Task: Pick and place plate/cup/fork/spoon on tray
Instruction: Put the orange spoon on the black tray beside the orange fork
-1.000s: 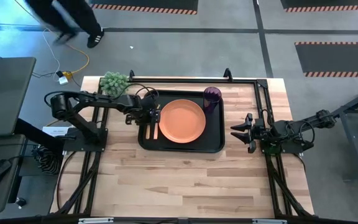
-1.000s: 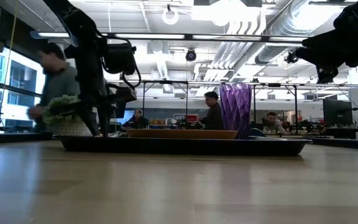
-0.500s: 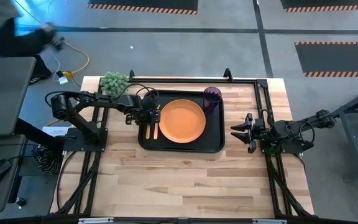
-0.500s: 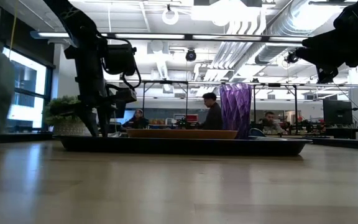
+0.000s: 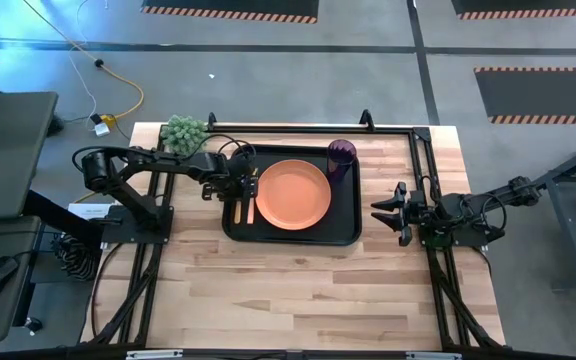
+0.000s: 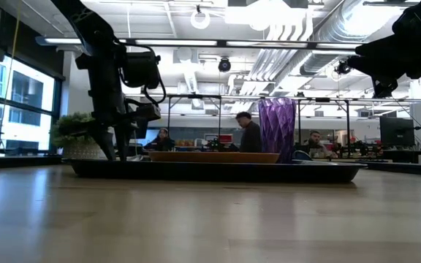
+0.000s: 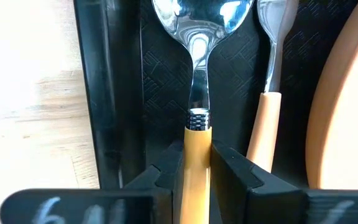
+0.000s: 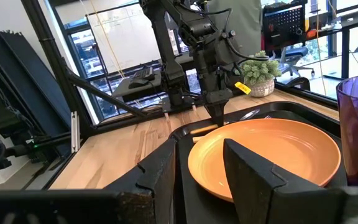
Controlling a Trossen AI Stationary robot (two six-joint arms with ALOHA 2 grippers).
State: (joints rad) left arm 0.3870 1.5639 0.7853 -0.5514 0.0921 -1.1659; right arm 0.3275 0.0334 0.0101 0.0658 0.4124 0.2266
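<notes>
Even overhead lighting was noted. Glare was seen on the spoon (image 7: 197,28) bowl. The near surface (image 6: 210,226) was rendered blurred in the low view; bright windows were recorded behind.

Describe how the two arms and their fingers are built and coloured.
Both arms are dark, slim and jointed, with black cabling along the links. The left gripper and right gripper each carry two dark, blocky, angular fingers. A blurred white marking shows on the left wrist's housing.
</notes>
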